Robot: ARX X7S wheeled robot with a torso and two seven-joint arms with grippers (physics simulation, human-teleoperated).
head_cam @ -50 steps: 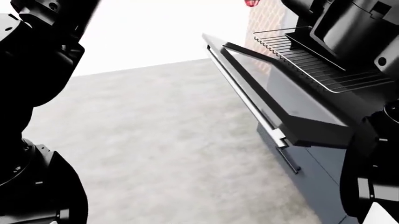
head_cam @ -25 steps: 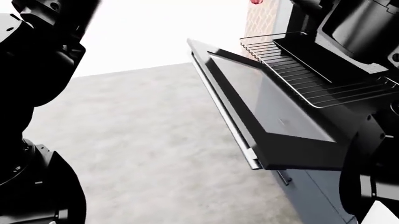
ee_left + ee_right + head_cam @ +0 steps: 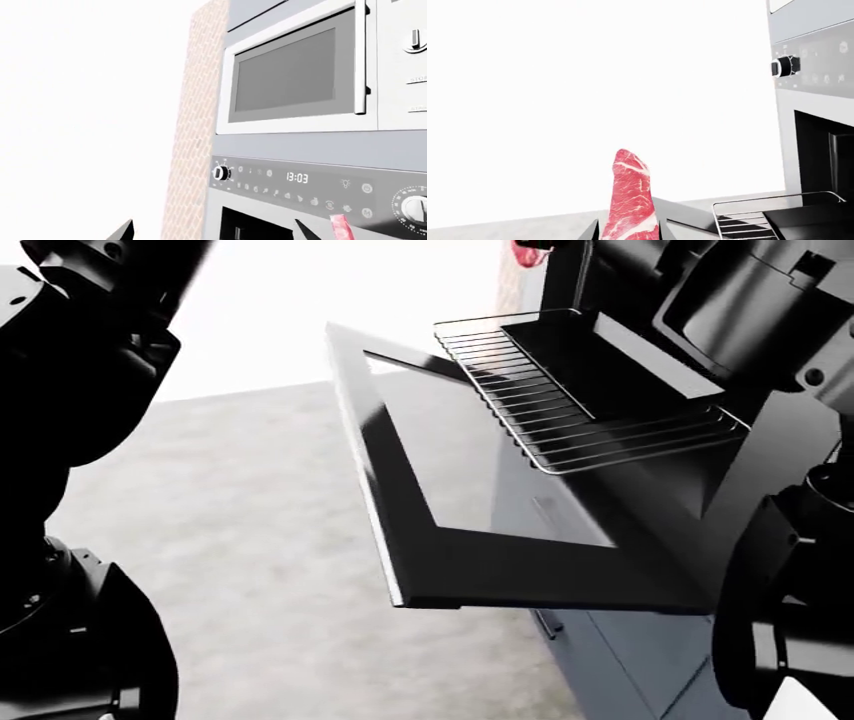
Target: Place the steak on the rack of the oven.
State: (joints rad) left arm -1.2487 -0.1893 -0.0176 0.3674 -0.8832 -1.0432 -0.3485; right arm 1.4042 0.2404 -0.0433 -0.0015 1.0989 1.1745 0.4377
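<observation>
The steak [image 3: 630, 200], pink-red with white marbling, stands upright between the fingers of my right gripper [image 3: 627, 234], which is shut on it. In the head view only the steak's red tip [image 3: 527, 246] shows at the top edge, above the far end of the rack. The silver wire rack [image 3: 587, 435] is pulled out over the oven's dropped-down door [image 3: 454, 570]. The same rack [image 3: 740, 220] lies below and beside the steak, before the dark oven cavity [image 3: 820, 155]. My left gripper [image 3: 213, 235] is open and empty, aimed at the oven front.
A flat black tray [image 3: 601, 360] lies on the rack's inner part. Above the cavity sit a grey control panel [image 3: 293, 187] with knobs and a clock, and a microwave [image 3: 293, 75]. A brick wall edge [image 3: 193, 150] flanks them. Grey floor [image 3: 267, 520] spreads left of the door.
In the head view the oven door and rack have slid left and toward me, and the door's glass window now shows almost in full. The steak's red tip stays at the top edge.
</observation>
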